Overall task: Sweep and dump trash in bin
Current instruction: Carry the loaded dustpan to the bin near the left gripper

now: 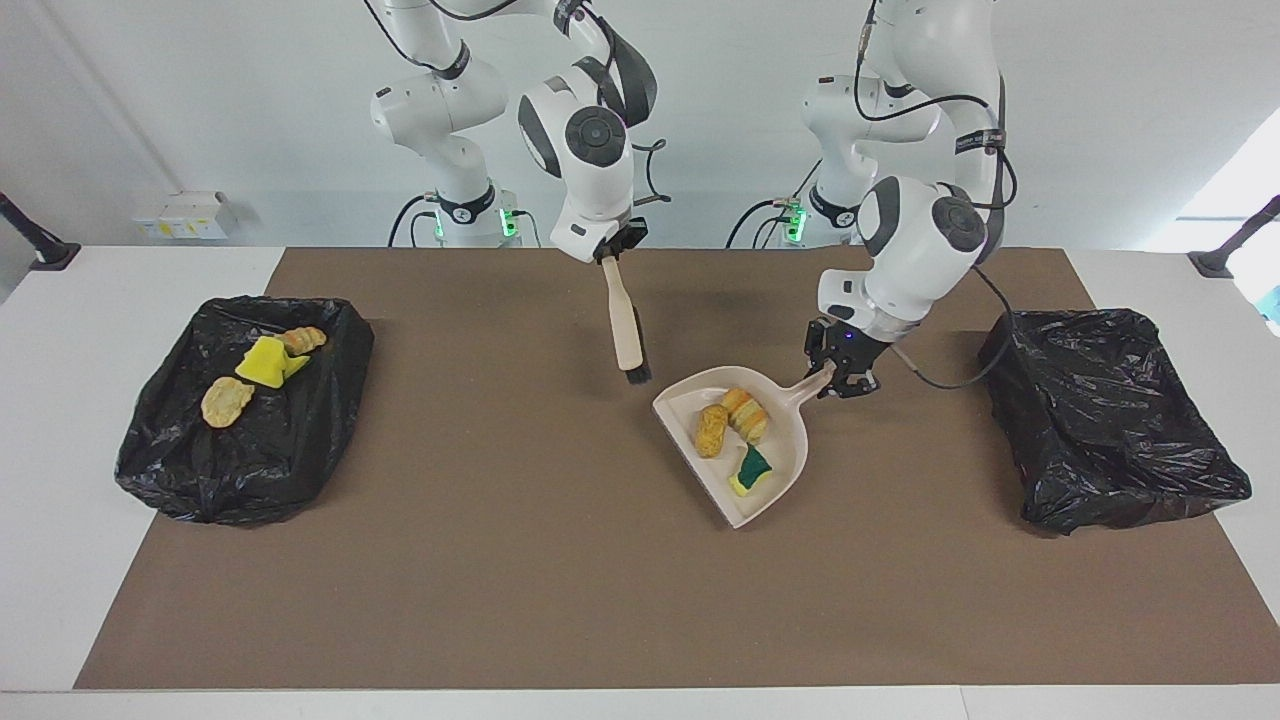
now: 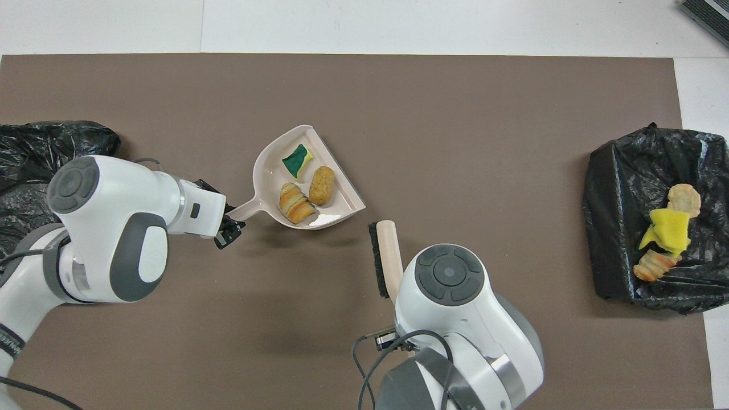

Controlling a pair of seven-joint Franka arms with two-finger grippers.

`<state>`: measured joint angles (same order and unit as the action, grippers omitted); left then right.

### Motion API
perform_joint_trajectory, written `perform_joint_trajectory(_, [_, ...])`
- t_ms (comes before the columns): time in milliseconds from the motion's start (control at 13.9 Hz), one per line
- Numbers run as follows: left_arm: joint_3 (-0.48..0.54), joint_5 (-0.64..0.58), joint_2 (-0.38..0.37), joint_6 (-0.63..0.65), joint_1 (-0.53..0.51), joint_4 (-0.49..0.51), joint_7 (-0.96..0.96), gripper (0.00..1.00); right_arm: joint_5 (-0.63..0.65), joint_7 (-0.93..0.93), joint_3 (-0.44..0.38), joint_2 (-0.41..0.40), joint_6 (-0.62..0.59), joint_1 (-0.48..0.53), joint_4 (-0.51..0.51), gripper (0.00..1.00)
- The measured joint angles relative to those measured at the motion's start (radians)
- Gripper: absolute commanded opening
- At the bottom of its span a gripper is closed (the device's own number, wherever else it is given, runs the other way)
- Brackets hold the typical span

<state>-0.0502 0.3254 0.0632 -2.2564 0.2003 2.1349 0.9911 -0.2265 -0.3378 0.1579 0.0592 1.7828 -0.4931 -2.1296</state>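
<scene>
brown mat point(image 1: 560, 560) covers a white table point(image 1: 90, 300), pale wall point(image 1: 200, 100) at the robots' end. left gripper point(image 1: 838, 378) pinches the dustpan point(image 1: 785, 470) handle, pan raised over mid-mat with three trash scraps point(image 1: 735, 425) inside. right gripper point(image 1: 612, 250) clamps the brush point(image 1: 627, 335), bristles hanging down. three more scraps point(image 1: 255, 370) lie in the black bin point(image 1: 190, 470) at the right arm's end; another black bin point(image 1: 1100, 420) sits at the left arm's end.
</scene>
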Motion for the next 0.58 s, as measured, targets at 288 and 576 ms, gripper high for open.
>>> perform_joint_trajectory(288, [0.009, 0.019, -0.087, 0.048, -0.117, -0.003, -0.026, 0.0, 0.002, -0.151, 0.006, 0.006, 0.115, -0.125, -0.051, 0.0])
perform_joint_trajectory(576, [0.025, -0.006, -0.14, 0.222, -0.333, -0.077, -0.026, 0.0, 0.021, -0.325, 0.009, -0.064, 0.227, -0.254, -0.095, 0.0])
